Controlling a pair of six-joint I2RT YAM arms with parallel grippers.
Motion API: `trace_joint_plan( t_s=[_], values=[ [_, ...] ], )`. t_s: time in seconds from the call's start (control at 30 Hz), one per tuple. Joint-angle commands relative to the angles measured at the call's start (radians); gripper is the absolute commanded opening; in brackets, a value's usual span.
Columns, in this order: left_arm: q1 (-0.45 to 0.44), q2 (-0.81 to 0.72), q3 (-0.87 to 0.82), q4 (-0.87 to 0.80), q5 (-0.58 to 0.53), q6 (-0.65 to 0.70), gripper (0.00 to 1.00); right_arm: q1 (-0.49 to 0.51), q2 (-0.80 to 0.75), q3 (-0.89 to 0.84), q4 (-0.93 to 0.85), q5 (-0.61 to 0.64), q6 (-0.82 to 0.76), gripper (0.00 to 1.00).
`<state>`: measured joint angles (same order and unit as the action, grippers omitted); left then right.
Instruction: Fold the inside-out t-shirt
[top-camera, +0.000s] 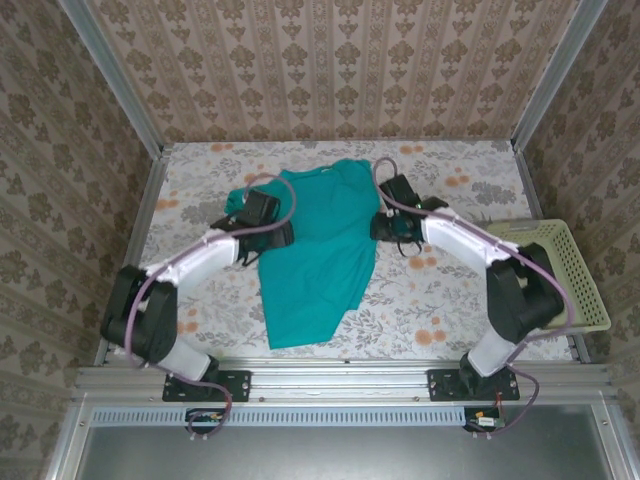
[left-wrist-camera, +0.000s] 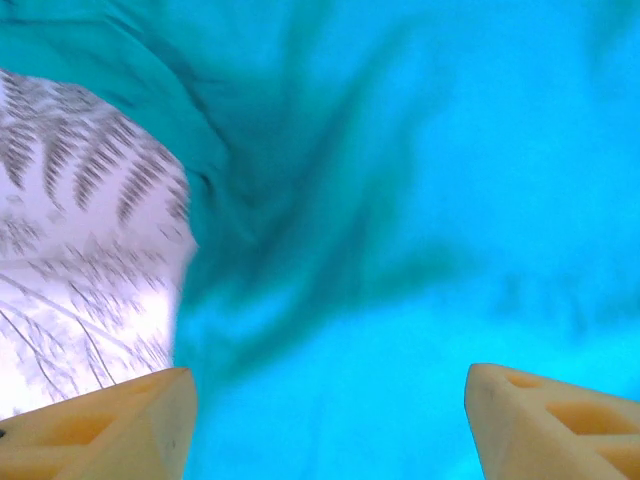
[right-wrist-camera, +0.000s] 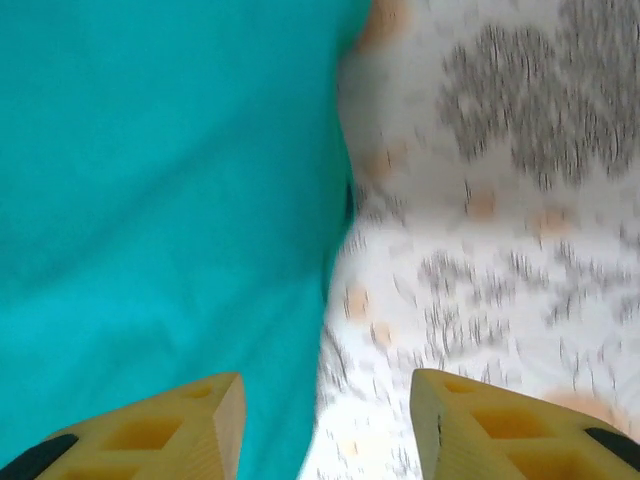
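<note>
The teal-green inside-out t-shirt (top-camera: 318, 250) lies spread lengthwise on the floral table, plain side up, narrowing toward the near edge. My left gripper (top-camera: 268, 233) hovers at the shirt's left edge near the sleeve; in the left wrist view its yellow fingertips (left-wrist-camera: 110, 425) stand wide apart over wrinkled teal cloth (left-wrist-camera: 420, 220), nothing between them. My right gripper (top-camera: 392, 226) is at the shirt's right edge. Its fingers (right-wrist-camera: 170, 425) are open, straddling the cloth's border (right-wrist-camera: 170, 200) and the bare tablecloth (right-wrist-camera: 500, 220).
A pale yellow plastic basket (top-camera: 570, 265) sits at the right edge of the table, beside the right arm's elbow. Patterned walls and metal posts close in the back and sides. Bare tablecloth (top-camera: 430, 300) stretches around the shirt.
</note>
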<state>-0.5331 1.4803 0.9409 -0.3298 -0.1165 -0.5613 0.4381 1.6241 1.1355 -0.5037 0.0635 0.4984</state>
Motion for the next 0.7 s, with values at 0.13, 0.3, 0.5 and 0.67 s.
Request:
trace_joint_plan(
  t_s=[0.13,0.3,0.5,0.67],
  values=[
    [-0.116,-0.224,-0.268,-0.091,-0.076,-0.106,0.72,0.146,-0.116,-0.287,0.113,-0.051,0.128,0.44],
    [-0.158,-0.266,-0.353,-0.074,-0.068,-0.154,0.71,0.226,-0.098,-0.367,0.218,-0.115,0.213,0.43],
    [-0.166,-0.213,-0.371,-0.018,-0.046,-0.184,0.61,0.270,-0.032,-0.326,0.263,-0.144,0.241,0.42],
    [-0.175,-0.166,-0.364,0.014,-0.036,-0.189,0.51,0.295,0.016,-0.271,0.236,-0.118,0.240,0.41]
  ],
)
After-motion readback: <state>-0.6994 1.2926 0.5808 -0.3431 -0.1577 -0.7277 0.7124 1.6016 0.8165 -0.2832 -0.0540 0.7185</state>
